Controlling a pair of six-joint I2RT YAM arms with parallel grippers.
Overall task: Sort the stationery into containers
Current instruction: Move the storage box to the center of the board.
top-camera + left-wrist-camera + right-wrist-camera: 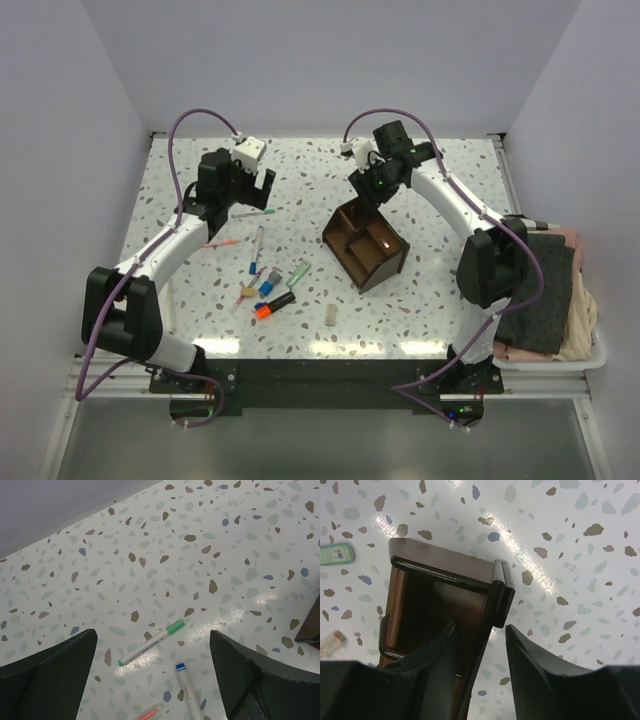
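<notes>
The dark brown wooden organizer (365,245) stands right of centre, its compartments empty as far as I see. My right gripper (363,192) is open and straddles its far wall (487,587): one finger (432,665) inside the box, the other (540,670) outside with a small gap to the wood. My left gripper (252,197) is open and empty above a green-capped white marker (151,642), which lies between its fingers with a blue-capped white pen (187,685) and an orange pen (150,712). More stationery lies loose near the front, including an orange-and-black marker (272,305) and a green marker (298,272).
A tan eraser block (331,315) lies alone in front of the organizer. A pile of dark and pink cloths (550,290) sits off the table's right edge. White walls close in the table at the back and on both sides.
</notes>
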